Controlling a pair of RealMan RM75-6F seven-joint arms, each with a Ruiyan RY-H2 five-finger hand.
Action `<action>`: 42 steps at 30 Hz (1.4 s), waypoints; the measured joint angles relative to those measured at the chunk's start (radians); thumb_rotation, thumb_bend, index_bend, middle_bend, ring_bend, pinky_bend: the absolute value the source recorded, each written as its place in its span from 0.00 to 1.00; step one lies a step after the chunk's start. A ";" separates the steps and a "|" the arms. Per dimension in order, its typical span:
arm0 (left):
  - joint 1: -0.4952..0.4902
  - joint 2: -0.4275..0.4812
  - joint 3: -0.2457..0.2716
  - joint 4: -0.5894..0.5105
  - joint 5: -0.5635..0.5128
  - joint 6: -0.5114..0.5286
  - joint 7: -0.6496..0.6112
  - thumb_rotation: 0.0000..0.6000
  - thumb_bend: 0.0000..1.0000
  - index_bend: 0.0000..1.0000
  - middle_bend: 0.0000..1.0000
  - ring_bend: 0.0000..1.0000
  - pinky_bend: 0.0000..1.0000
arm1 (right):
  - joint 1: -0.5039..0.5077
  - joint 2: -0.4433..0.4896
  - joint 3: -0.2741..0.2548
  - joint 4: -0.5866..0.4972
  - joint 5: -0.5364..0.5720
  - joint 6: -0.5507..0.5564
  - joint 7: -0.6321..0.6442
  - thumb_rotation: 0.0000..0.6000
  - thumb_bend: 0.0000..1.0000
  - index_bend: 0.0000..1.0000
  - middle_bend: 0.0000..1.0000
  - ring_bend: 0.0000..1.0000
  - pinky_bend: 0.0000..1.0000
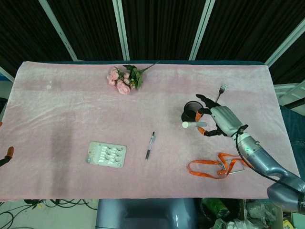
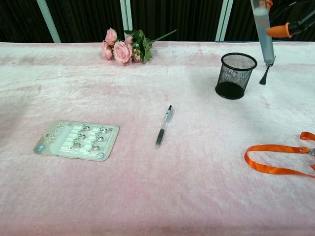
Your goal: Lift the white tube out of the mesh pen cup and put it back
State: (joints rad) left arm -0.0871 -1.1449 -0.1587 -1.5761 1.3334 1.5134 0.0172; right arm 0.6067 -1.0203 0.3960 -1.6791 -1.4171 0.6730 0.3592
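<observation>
No lettering can be read; the print on the clip card (pale marks along its left end) is too blurred.
</observation>
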 measured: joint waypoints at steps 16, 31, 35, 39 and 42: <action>0.000 0.000 0.000 0.000 -0.002 -0.002 -0.002 1.00 0.34 0.13 0.10 0.00 0.00 | -0.021 0.013 0.102 -0.114 0.160 -0.037 0.308 1.00 0.36 0.68 0.02 0.09 0.19; 0.000 -0.003 -0.001 0.002 -0.004 -0.001 0.004 1.00 0.34 0.13 0.10 0.00 0.00 | 0.030 0.017 0.100 0.077 -0.135 -0.008 1.122 1.00 0.36 0.68 0.02 0.08 0.19; 0.000 -0.003 -0.002 0.003 -0.006 0.000 0.006 1.00 0.34 0.13 0.10 0.00 0.00 | 0.050 -0.009 0.081 0.130 -0.102 0.000 0.960 1.00 0.36 0.68 0.02 0.09 0.19; -0.001 -0.004 -0.002 0.003 -0.009 -0.004 0.008 1.00 0.34 0.13 0.10 0.00 0.00 | 0.066 -0.049 0.062 0.176 -0.048 0.016 0.717 1.00 0.36 0.68 0.02 0.09 0.19; -0.002 -0.004 -0.002 0.003 -0.008 -0.004 0.010 1.00 0.34 0.13 0.10 0.00 0.00 | 0.080 -0.087 0.050 0.200 0.030 0.027 0.527 1.00 0.36 0.68 0.02 0.09 0.19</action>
State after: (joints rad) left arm -0.0889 -1.1490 -0.1607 -1.5731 1.3250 1.5090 0.0269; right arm 0.6864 -1.1070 0.4462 -1.4790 -1.3874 0.7004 0.8866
